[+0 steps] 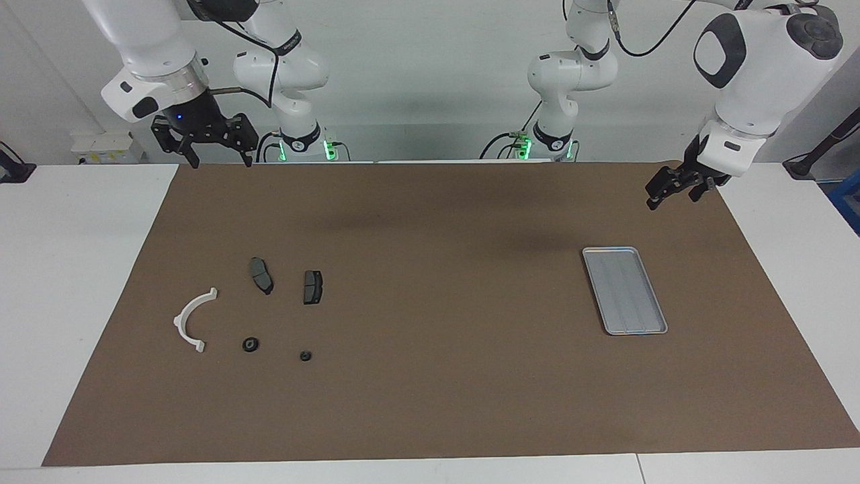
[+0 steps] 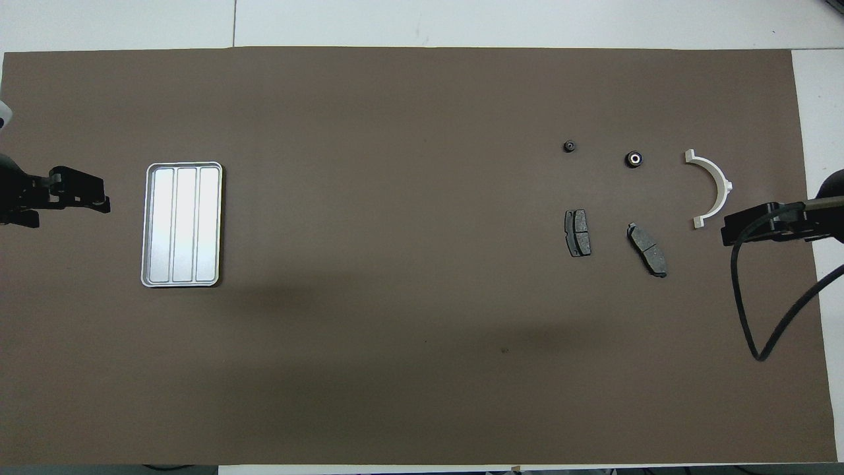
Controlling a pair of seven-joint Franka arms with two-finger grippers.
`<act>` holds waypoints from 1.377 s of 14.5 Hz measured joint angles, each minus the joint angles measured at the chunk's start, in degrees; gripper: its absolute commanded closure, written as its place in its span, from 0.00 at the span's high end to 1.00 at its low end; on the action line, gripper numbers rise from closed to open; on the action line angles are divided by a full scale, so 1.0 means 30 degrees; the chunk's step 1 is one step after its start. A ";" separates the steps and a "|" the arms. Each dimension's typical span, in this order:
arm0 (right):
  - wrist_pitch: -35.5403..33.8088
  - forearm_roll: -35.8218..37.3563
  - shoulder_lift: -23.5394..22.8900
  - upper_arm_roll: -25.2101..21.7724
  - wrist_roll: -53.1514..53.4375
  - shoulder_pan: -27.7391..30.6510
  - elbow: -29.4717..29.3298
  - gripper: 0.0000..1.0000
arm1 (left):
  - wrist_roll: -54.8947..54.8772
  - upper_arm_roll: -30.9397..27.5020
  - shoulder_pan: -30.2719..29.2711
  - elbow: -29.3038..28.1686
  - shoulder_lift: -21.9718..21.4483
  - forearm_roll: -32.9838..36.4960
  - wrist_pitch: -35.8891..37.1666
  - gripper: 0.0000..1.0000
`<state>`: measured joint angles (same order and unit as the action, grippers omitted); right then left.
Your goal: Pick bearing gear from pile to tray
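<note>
Parts of the pile [image 1: 252, 312] lie loose on the brown mat [image 1: 437, 403] covering the tabletop [image 1: 67, 269], well apart from the tray [image 1: 608, 259], toward the right arm's end. Among them are a white arc [image 1: 190, 320], two grey pads [image 1: 261, 274] and two small black round pieces [image 1: 250, 345]. Nothing is in the tray. Right tool [image 1: 213, 158] hangs open and empty over the mat's edge, well apart from the tray. Left tool [image 1: 668, 195] hangs open and empty near the tray.
</note>
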<state>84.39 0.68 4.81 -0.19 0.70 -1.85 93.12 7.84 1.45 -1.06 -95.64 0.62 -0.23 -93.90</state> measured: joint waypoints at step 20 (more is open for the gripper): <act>0.4933 0.0029 -0.2215 0.0062 0.0209 -0.0197 0.2780 1.00 | 0.0000 0.0000 0.0000 0.0000 0.0000 0.0000 0.0000 1.00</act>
<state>99.19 0.77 -1.84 0.00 1.32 -2.44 101.46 7.84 1.45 -1.06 -95.64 0.62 -0.23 -93.90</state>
